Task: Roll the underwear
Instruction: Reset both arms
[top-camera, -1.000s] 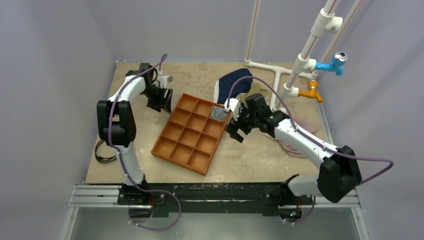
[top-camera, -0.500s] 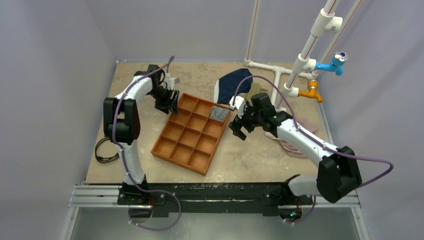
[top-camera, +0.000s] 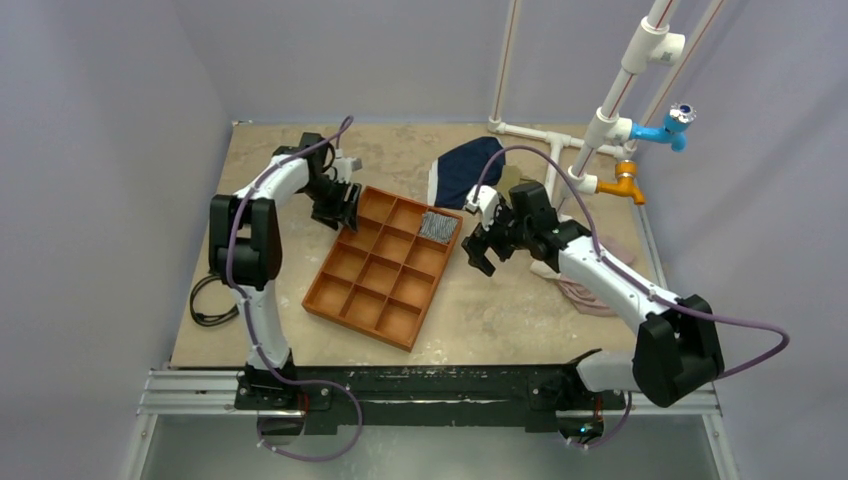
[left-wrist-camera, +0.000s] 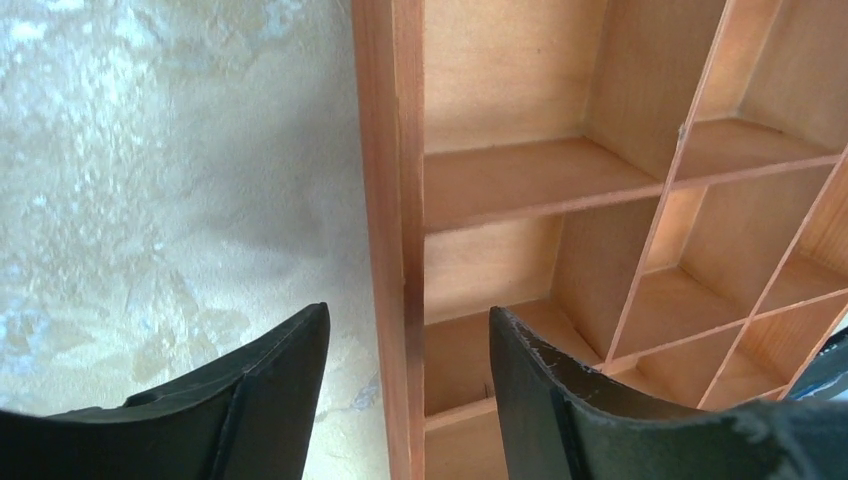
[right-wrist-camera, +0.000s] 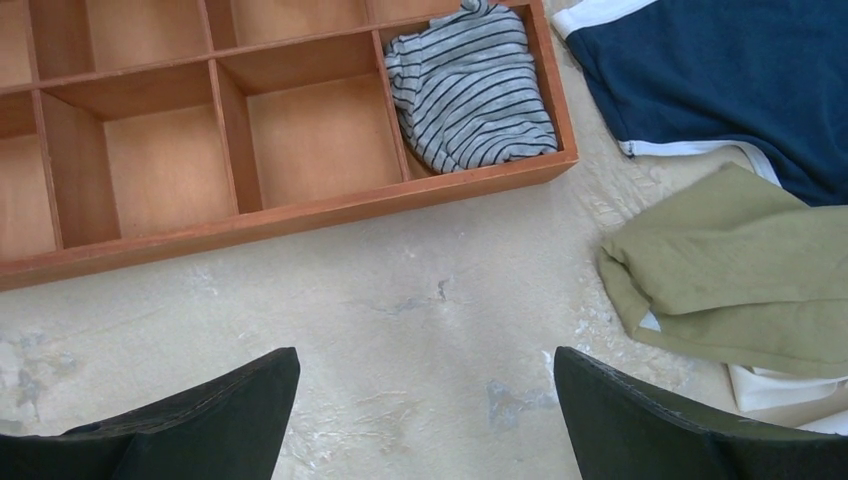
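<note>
The grey-and-white striped underwear lies bundled in the far right corner compartment of the wooden divided tray; it also shows in the right wrist view. My right gripper is open and empty over bare table just right of the tray. In its own view the right gripper has nothing between its fingers. My left gripper is open at the tray's far left corner. In the left wrist view it straddles the tray's outer wall, jaws apart, not closed on it.
A plain navy garment and an olive-tan garment lie on the table behind the right gripper, seen also as navy and olive cloth. White pipes with blue and orange taps stand at back right. A black cable lies at left.
My left gripper has moved right to the tray's far left corner and now straddles its wall. My right gripper has shifted only slightly right, still close to the tray and the striped underwear.
</note>
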